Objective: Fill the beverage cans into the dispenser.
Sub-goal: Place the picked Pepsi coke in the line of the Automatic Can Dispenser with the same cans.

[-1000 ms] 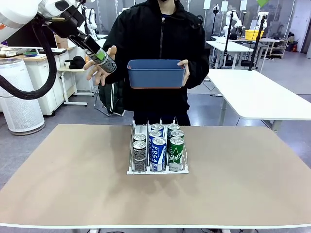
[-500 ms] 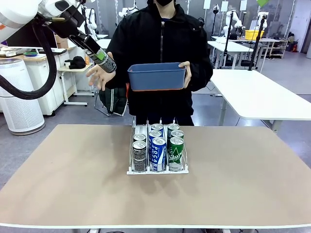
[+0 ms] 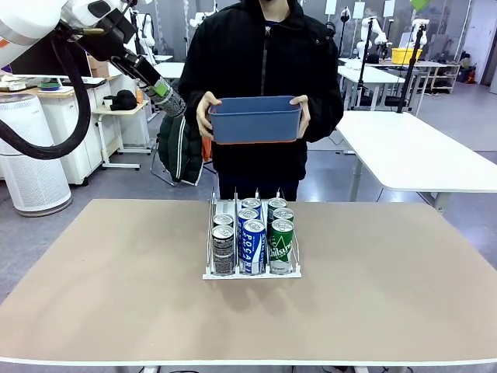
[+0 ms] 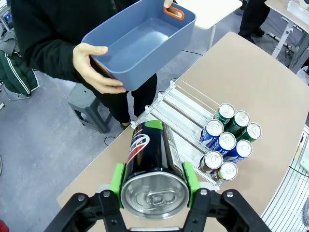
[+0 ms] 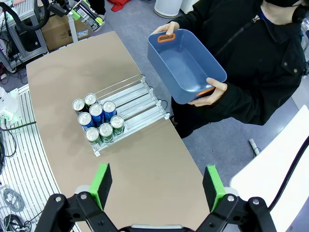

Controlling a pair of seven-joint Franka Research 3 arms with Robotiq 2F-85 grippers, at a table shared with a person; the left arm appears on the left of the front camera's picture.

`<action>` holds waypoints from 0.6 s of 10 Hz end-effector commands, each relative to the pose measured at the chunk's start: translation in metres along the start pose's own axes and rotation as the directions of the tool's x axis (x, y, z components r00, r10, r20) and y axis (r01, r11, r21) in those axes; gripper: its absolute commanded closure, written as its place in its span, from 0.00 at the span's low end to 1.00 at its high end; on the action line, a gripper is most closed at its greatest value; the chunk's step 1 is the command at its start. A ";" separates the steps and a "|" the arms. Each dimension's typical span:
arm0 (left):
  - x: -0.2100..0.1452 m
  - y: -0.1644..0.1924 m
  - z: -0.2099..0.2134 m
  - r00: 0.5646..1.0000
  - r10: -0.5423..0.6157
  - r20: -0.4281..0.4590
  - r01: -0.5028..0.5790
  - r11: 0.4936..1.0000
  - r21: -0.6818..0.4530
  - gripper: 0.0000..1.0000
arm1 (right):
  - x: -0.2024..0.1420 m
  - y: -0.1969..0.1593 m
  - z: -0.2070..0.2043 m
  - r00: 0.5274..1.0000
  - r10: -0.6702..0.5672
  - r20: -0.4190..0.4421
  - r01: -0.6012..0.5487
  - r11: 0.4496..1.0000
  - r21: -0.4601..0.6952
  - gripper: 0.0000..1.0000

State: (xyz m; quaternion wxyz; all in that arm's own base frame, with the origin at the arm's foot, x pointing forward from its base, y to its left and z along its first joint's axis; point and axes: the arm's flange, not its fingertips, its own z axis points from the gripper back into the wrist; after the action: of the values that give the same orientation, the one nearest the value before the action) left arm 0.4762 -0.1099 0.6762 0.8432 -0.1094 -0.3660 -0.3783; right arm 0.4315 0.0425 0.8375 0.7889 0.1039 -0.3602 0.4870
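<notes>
Person's hand (image 3: 203,114) now back on blue bin (image 3: 255,119), off held can (image 3: 166,97)

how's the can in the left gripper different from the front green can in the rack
The held can is dark with a red, white and blue logo; the front green can is green with white script. The held can is tilted in the air, clamped in the left gripper; the green can stands upright in the dispenser. Both are slim with silver tops.

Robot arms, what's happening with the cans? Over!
Left gripper shut on dark can, held high. Right gripper open. Dispenser holds eight cans. Nothing blocking.
</notes>
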 end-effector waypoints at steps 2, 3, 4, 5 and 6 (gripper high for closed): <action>0.000 0.000 0.000 1.000 0.000 0.000 0.000 1.000 0.000 0.42 | 0.001 0.000 0.000 1.000 0.002 0.003 -0.002 1.000 0.001 0.00; -0.004 -0.023 -0.002 0.997 0.067 -0.035 -0.069 0.997 -0.045 0.42 | 0.001 0.000 0.000 1.000 0.002 0.003 -0.002 1.000 0.001 0.00; -0.006 -0.045 -0.010 0.995 0.086 -0.053 -0.088 0.996 -0.030 0.42 | 0.001 0.000 0.000 1.000 0.002 0.003 -0.002 1.000 0.001 0.00; -0.011 -0.073 -0.017 0.992 0.080 -0.094 -0.082 0.996 -0.023 0.42 | 0.001 0.000 0.000 1.000 0.002 0.003 -0.002 1.000 0.001 0.00; -0.018 -0.106 -0.024 0.990 0.042 -0.132 -0.050 0.997 -0.063 0.42 | 0.001 0.000 0.000 1.000 0.002 0.003 -0.002 1.000 0.001 0.00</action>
State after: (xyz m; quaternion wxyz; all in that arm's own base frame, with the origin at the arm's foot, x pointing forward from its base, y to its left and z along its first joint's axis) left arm 0.4319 -0.1709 0.6423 0.8685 -0.1250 -0.3071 -0.3684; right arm 0.4316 0.0426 0.8373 0.7889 0.1039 -0.3601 0.4870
